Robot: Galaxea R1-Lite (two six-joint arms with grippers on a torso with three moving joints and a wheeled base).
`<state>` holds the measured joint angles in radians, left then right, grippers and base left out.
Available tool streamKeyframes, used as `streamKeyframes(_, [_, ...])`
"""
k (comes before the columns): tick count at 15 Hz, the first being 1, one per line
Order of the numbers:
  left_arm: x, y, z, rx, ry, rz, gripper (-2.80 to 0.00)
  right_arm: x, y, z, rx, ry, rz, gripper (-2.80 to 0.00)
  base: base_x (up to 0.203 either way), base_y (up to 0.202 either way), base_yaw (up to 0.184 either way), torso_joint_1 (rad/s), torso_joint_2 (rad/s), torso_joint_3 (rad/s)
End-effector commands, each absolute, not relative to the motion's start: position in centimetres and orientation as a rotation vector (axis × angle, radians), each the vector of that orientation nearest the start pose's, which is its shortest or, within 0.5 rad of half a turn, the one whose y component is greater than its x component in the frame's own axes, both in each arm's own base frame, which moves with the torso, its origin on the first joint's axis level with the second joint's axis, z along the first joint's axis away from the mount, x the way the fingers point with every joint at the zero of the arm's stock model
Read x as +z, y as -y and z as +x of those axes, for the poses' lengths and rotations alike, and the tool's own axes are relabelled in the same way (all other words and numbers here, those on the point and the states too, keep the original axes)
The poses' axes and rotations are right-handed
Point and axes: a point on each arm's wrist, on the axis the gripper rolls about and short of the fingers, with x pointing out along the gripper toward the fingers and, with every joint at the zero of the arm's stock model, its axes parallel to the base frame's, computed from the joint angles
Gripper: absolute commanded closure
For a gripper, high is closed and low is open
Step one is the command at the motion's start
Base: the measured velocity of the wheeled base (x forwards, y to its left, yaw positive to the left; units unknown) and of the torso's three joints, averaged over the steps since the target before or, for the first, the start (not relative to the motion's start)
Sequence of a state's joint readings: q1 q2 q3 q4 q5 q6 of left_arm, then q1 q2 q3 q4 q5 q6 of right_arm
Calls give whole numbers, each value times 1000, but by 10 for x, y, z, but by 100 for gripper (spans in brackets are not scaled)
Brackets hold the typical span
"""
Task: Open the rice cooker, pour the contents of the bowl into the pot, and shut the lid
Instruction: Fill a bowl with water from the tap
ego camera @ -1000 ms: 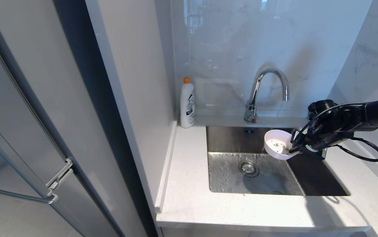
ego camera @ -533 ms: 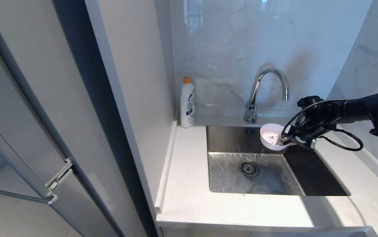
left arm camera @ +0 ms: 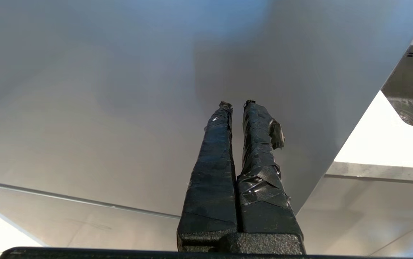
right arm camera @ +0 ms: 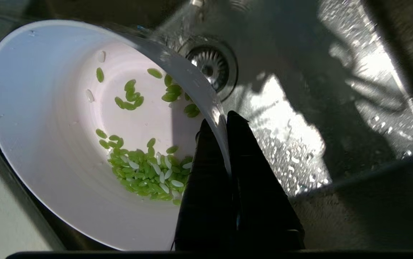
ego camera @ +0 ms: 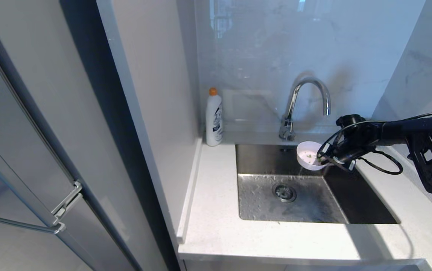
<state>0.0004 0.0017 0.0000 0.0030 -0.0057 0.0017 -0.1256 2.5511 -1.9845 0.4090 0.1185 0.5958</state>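
1. Over the sink's (ego camera: 351, 203) back right corner, I see my right gripper (ego camera: 323, 162) clenched on the bowl's (ego camera: 308, 156) rim, one finger (right arm camera: 206, 180) inside, one outside.
2. Bowl is tilted above the basin, below and right of the faucet (ego camera: 306, 105).
3. Contents (right arm camera: 145, 169), green and white grains, sit low in the bowl.
4. Left gripper (left arm camera: 237, 106) is parked, fingers closed and empty, beside a grey panel (left arm camera: 120, 108).
5. Detergent bottle (ego camera: 214, 118) stands left of the sink.

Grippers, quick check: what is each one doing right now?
Left gripper: shut, empty, parked beside a grey panel.
Right gripper: shut on the bowl rim, holding it tilted over the sink, green grains inside.
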Motion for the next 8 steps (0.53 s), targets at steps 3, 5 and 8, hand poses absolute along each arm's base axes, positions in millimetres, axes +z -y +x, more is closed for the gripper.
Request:
streamKeyframes(3, [75, 0, -22, -7, -8, 0, 0, 55, 78, 491, -323, -895, 694, 0, 0, 0, 0, 0, 0, 0])
streamKeyframes(5, [75, 0, -22, -8, -8, 0, 0, 54, 77, 493, -313, -880, 691, 0, 0, 0, 0, 0, 0, 0])
streamKeyframes(8, [75, 0, -22, -4, -8, -7, 0, 53, 76, 497, -302, -846, 690, 0, 0, 0, 0, 0, 0, 0])
